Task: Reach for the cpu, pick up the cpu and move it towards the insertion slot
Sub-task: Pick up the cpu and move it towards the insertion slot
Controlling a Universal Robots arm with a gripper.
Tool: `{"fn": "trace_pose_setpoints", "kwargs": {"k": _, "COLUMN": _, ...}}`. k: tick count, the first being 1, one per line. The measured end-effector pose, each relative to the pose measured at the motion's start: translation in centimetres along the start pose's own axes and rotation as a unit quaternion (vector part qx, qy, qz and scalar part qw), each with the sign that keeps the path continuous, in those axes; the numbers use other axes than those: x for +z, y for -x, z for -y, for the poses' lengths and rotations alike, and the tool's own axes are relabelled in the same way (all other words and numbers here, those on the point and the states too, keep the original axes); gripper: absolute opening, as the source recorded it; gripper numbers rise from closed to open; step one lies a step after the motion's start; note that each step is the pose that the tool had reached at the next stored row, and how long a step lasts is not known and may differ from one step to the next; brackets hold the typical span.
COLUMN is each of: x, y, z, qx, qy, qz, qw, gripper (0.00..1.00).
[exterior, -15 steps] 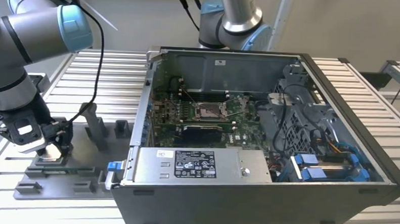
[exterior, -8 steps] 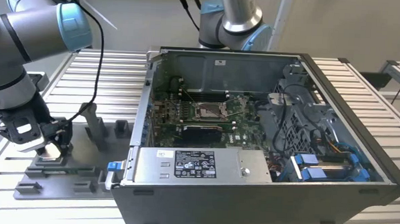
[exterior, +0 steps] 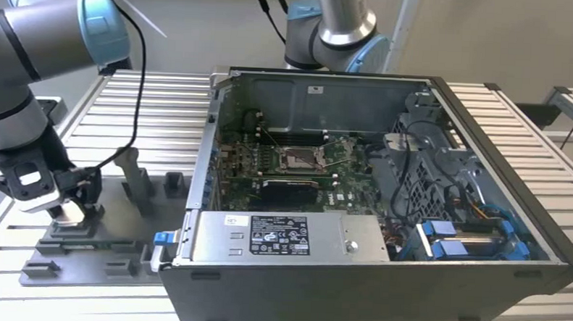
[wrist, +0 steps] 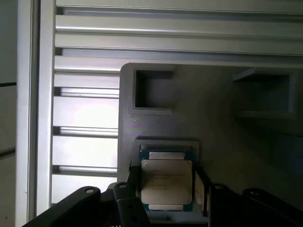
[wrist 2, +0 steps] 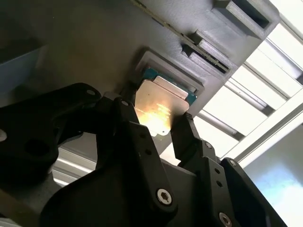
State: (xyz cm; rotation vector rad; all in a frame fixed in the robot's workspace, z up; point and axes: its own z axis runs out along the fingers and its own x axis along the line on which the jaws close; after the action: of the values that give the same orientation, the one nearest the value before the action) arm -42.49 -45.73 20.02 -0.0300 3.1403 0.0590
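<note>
The cpu is a small silvery square chip with a teal edge, lying in a recess of the grey plastic fixture plate. My gripper is down over it, with a black finger against each of two opposite sides. In the second wrist view the cpu shows a bright glare between the fingers. In the exterior view the gripper is low over the fixture plate at that view's left. The insertion slot is a silver-framed socket on the motherboard inside the open computer case, well away from the gripper.
Upright grey fixture blocks stand on the plate close to the gripper. The case wall rises between the plate and the motherboard. A second robot arm stands behind the case. The bench is ribbed aluminium.
</note>
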Motion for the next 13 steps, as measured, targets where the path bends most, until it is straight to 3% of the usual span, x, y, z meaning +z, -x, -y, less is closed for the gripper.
{"fn": "trace_pose_setpoints", "kwargs": {"k": 13, "x": -0.63, "y": 0.00, "z": -0.02, "qx": 0.000, "qy": 0.0000, "qz": 0.0000, "qw": 1.00000, "gripper": 0.00}}
